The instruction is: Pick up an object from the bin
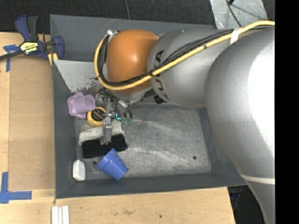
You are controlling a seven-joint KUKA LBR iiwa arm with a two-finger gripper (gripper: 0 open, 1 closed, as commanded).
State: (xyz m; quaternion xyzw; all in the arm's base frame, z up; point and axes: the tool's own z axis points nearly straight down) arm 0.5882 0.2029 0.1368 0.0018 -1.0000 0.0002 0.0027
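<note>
Likely double-pick risk: gripper (108, 127), grip state unreadable, low over crowded black pad (96, 149) and white piece (89, 136) directly beneath.

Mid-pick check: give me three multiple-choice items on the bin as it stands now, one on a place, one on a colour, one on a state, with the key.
1. Where does the blue plastic cup lie?
A. The bin's right half
B. The left half, by the view's lower wall
C. On the rim

2. What colour is the soft crumpled lump left of the gripper?
A. Green
B. Lilac
C. Red

3. The small white oblong piece and the cup are:
A. Apart
B. Stacked
C. Leaning together

Key:
1 B, it sits just below the flat black block.
2 B, pale purple against the grey metal bin.
3 A, bare floor shows between them.
</note>
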